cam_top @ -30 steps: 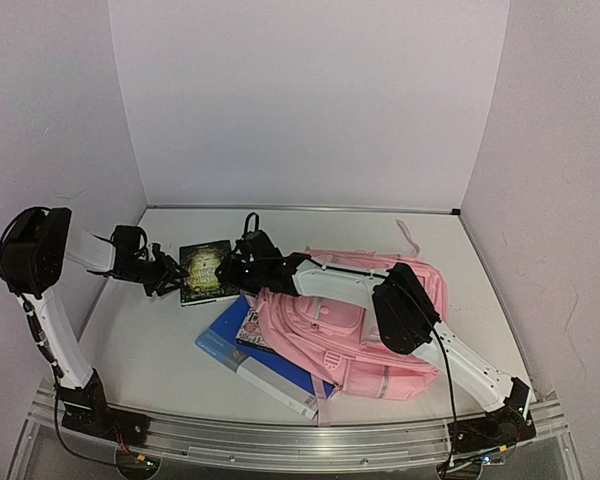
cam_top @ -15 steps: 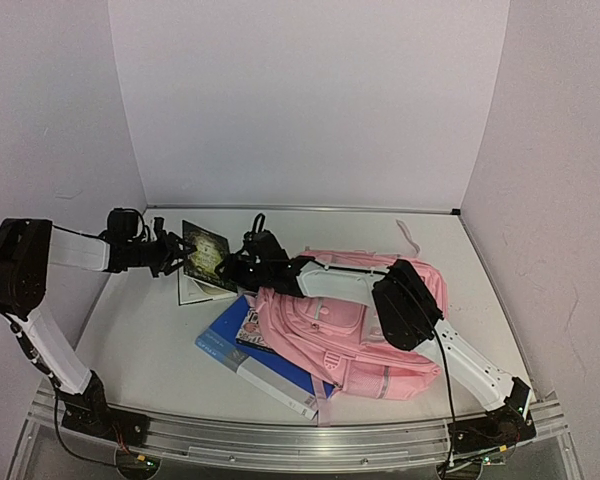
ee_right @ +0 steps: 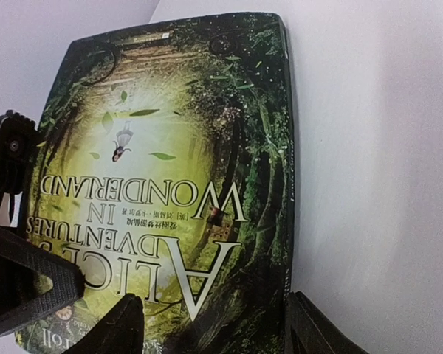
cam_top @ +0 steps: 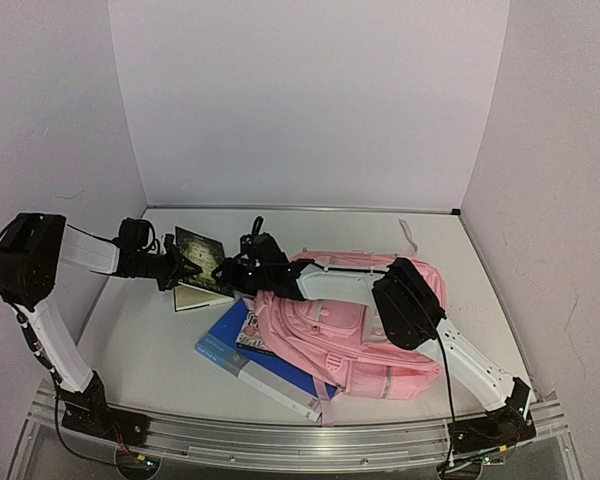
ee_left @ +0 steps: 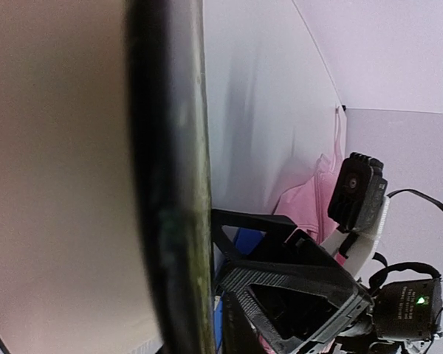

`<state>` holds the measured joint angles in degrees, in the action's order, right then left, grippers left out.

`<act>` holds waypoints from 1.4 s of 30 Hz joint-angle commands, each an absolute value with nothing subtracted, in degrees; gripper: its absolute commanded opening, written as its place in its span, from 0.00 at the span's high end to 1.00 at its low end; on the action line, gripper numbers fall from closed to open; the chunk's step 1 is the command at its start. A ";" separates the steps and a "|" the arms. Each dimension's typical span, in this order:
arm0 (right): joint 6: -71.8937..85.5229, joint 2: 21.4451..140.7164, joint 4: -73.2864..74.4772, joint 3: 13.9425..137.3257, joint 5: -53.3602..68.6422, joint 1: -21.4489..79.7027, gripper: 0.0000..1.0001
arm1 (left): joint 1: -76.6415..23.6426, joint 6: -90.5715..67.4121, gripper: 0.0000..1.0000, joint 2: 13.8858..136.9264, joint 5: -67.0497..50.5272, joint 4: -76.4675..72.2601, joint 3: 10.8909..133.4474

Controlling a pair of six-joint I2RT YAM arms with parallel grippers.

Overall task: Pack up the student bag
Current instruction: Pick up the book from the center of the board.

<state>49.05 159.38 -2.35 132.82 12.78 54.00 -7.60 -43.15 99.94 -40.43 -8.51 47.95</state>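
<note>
A pink bag (cam_top: 365,345) lies flat on the worktop (cam_top: 145,350). Just left of the bag, a green book (cam_top: 200,256) is tilted up, and the left pincer (cam_top: 176,268) grips its left edge. The right pincer (cam_top: 230,272) hovers open between bag and book, facing the cover.

In the right wrist view, the green storybook (ee_right: 170,169) runs off the frame at 6 o'clock, cutting into its author line. In the left wrist view its edge is only a dark blur. Seen from overhead, the student bag (cam_top: 360,340) hides the 3 o'clock side of the blue book (cam_top: 242,358).
</note>
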 commanded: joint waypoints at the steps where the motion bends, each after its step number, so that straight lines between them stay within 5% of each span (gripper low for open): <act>1: 48.56 156.92 3.93 127.17 14.49 56.44 0.34 | -8.23 -39.99 0.95 93.98 -35.62 -3.22 48.05; 16: 40.77 127.29 -8.55 100.81 15.88 53.26 0.07 | -8.14 -37.06 1.00 66.23 -45.20 -1.50 46.03; 28: 42.80 112.86 -17.53 89.07 25.84 53.15 0.02 | -8.48 -40.16 1.00 58.40 -60.46 -7.89 50.04; 37: 46.49 113.09 -25.37 88.21 31.57 53.87 0.07 | -13.14 -42.91 1.00 60.71 -64.42 -14.38 51.58; 42: 50.41 110.56 -34.79 84.46 33.20 53.95 0.34 | -13.93 -44.10 1.00 61.73 -65.37 -16.29 51.24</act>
